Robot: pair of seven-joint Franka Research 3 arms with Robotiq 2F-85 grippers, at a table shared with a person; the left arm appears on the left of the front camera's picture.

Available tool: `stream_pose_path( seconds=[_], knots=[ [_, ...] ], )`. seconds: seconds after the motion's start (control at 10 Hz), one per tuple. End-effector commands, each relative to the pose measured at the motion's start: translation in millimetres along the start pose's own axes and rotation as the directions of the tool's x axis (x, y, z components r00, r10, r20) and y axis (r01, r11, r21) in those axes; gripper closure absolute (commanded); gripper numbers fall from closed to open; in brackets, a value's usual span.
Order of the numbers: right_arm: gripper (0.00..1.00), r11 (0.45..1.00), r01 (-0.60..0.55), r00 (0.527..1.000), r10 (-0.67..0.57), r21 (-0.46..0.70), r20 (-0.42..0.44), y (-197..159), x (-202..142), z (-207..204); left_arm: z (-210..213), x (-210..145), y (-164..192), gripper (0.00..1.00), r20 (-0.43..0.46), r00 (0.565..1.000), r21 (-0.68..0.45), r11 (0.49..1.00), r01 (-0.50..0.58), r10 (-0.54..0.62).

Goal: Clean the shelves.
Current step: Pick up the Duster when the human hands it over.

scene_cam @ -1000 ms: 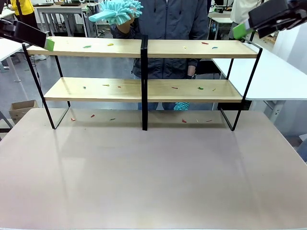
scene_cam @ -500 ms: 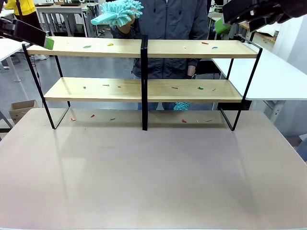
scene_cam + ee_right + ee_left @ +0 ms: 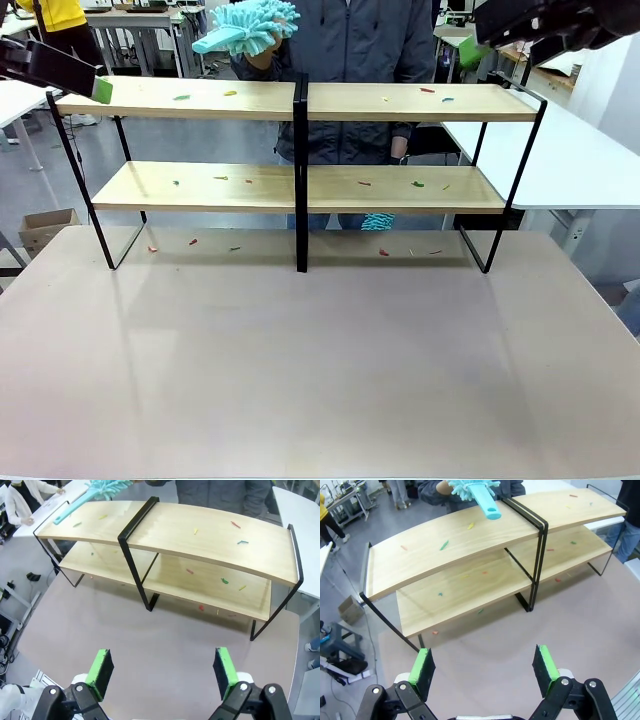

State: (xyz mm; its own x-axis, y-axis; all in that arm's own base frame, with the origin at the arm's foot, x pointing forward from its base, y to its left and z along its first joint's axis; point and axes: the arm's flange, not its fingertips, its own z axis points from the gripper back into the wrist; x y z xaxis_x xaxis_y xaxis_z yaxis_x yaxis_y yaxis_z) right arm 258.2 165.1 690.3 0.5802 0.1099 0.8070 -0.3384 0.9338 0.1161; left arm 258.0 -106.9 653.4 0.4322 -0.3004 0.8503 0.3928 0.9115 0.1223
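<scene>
The shelves [image 3: 400, 102] stand across the far part of the tabletop, two tiers of light boards on a black frame, also seen in the left wrist view [image 3: 470, 545] and the right wrist view [image 3: 200, 535]. Small coloured scraps [image 3: 419, 184] lie on the boards. A person behind holds a teal fluffy duster [image 3: 245, 25] above the upper left board. My left gripper [image 3: 98, 90] hangs open at the upper board's left end, nothing between its green pads [image 3: 422, 665]. My right gripper [image 3: 470, 52] hovers open above the upper right board, its pads [image 3: 223, 672] wide apart.
More scraps [image 3: 383, 252] lie on the beige tabletop [image 3: 320, 370] under the rack. A teal cloth [image 3: 378, 221] shows behind the lower board. A white table [image 3: 570, 160] stands to the right and a cardboard box [image 3: 45, 228] on the floor at left.
My right gripper has moved left and slightly up over the upper right board. The duster has shifted a little in the person's hand. My left gripper has stayed put.
</scene>
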Motion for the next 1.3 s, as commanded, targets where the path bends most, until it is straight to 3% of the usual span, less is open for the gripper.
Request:
stream_pose_path(
  seconds=[0.0,0.2,0.7,1.2],
  knots=[
    [0.0,0.999,0.022,1.0,-0.022,-0.028,-0.007,1,2,0,0,1,0,0.0,0.01,1.0,0.002,1.0,0.0,0.0],
    [0.0,0.999,0.025,1.0,-0.025,-0.022,-0.01,0,0,-1,0,1,0,0.0,0.01,1.0,0.002,1.0,0.0,0.0],
    [0.0,0.998,0.057,0.998,-0.057,-0.021,0.006,12,-52,2,0,1,0,0.0,0.01,1.0,0.002,1.0,0.0,0.0],
    [0.0,0.998,0.059,0.997,-0.058,-0.014,0.052,11,-56,7,0,1,0,0.0,0.01,1.0,0.002,1.0,0.0,0.0]
  ],
)
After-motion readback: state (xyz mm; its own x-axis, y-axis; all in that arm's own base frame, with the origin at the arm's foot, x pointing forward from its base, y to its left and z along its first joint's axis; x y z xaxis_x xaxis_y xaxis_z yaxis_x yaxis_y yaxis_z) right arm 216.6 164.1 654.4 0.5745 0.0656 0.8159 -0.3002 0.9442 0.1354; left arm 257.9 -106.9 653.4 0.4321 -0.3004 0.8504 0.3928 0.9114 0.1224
